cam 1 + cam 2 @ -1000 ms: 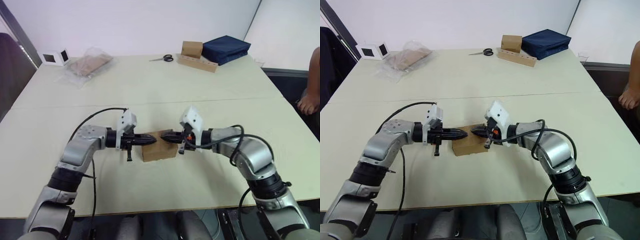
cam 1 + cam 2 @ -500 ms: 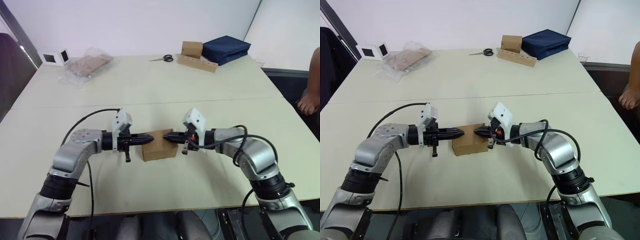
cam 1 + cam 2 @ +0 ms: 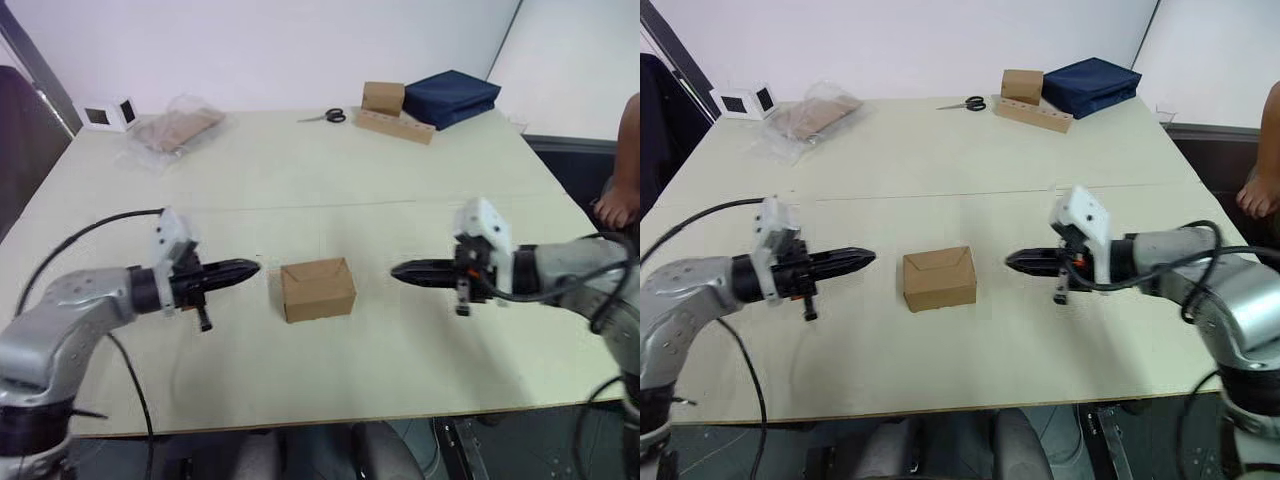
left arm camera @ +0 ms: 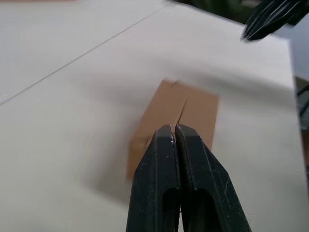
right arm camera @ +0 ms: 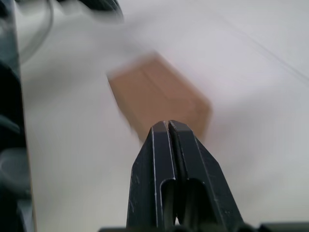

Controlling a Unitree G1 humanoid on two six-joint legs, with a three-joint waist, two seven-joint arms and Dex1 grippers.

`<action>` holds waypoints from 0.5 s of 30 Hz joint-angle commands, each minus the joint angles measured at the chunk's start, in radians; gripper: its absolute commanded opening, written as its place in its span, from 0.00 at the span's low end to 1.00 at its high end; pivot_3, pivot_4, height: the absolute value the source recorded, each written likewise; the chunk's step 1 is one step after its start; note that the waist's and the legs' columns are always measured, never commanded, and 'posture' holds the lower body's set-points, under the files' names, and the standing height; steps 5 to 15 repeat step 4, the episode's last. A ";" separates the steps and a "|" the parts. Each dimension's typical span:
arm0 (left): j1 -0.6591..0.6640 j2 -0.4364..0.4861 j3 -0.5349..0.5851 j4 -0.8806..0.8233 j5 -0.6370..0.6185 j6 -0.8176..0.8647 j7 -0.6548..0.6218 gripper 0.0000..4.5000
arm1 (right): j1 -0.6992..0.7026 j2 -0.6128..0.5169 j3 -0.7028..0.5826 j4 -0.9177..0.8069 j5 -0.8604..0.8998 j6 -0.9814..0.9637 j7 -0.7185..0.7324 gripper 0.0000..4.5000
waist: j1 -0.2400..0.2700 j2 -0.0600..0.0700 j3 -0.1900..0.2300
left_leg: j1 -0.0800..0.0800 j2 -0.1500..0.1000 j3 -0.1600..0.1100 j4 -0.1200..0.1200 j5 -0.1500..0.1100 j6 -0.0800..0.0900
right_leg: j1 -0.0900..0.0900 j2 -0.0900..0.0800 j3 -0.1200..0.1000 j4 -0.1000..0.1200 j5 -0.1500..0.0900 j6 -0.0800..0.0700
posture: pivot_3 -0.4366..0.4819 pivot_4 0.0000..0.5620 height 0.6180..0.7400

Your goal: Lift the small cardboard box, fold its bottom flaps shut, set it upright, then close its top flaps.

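Observation:
The small cardboard box (image 3: 317, 288) stands upright on the table (image 3: 300, 180) near the front middle, plain brown, its top flaps lying shut with a seam across the top. My left gripper (image 3: 252, 267) is shut and empty, pointing at the box from its left with a clear gap between them. To the box's right my right gripper (image 3: 397, 271) is also shut and empty, a little farther off. The left wrist view shows the box (image 4: 176, 121) beyond the shut fingertips (image 4: 175, 131); the right wrist view shows it (image 5: 157, 96) the same way.
At the back left lie a brown bundle in clear plastic (image 3: 178, 128) and a small white device (image 3: 108, 115). At the back right are scissors (image 3: 328, 117), another brown box on a long cardboard strip (image 3: 392, 110) and a dark blue bag (image 3: 452, 97). A person's arm (image 3: 620, 170) shows at the right edge.
Both grippers were at the box's top flaps; now each has drawn back sideways, left to the left and right to the right. The box stays in place.

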 commanded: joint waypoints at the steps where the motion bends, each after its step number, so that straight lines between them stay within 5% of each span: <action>1: 0.111 0.072 0.184 -0.088 -0.098 0.038 -0.046 0.02 | 0.038 -0.083 -0.108 -0.004 0.041 -0.029 0.083 0.00 | 0.000 0.000 0.000 | 0.000 0.000 0.000 0.000 0.000 0.000 | 0.000 0.000 0.000 0.000 0.000 0.000 | 0.48 0.27 1.00; 4: 0.182 0.113 0.256 -0.082 -0.115 0.034 -0.077 0.02 | 0.059 -0.117 -0.142 0.009 0.060 -0.038 0.111 0.00 | 0.002 0.000 0.000 | 0.001 0.000 0.000 0.000 0.000 0.000 | 0.002 0.000 0.000 0.000 0.000 0.000 | 0.48 0.27 1.00; 15: 0.182 0.113 0.256 -0.082 -0.115 0.034 -0.077 0.02 | 0.059 -0.117 -0.142 0.009 0.060 -0.038 0.111 0.00 | 0.002 0.000 0.000 | 0.001 0.000 0.000 0.000 0.000 0.000 | 0.002 0.000 0.000 0.000 0.000 0.000 | 0.48 0.27 1.00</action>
